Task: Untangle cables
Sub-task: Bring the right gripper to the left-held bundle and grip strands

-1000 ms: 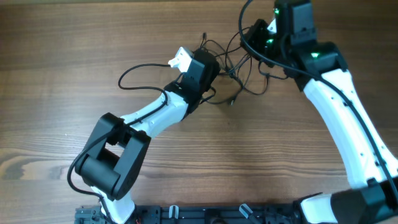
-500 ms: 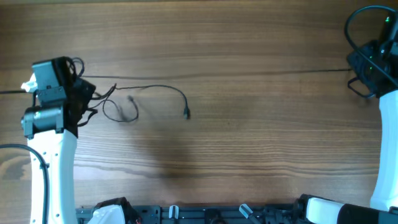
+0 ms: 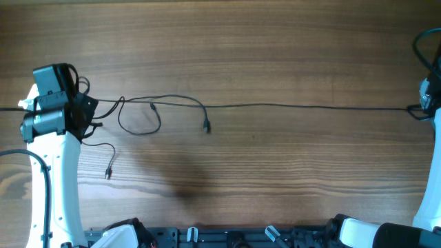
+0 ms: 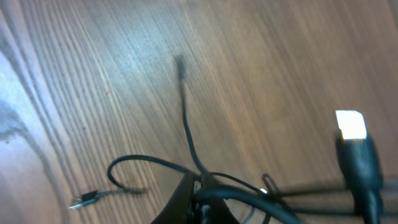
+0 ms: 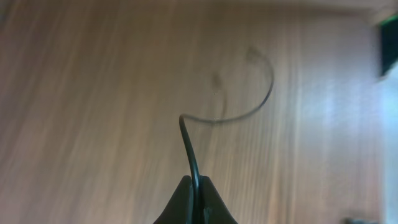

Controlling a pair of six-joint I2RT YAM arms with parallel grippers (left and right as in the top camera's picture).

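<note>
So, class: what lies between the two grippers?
Overhead view: one thin black cord stretches from the left gripper to the right gripper over the wooden table, with a loop near the left end.

Cables (image 3: 275,105): thin, black; plug tip (image 4: 81,200) silvery.
Table (image 3: 275,186): warm brown wood, long streaked grain, darker bands.
Left arm (image 3: 58,176), nine o'clock: white shell, black joints.
Right arm (image 3: 433,179), three o'clock: white shell.

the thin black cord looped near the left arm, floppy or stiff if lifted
Likely floppy: the thin black cord lies in a loose loop rather than holding straight. Probably very light, given how thin it looks.
</note>
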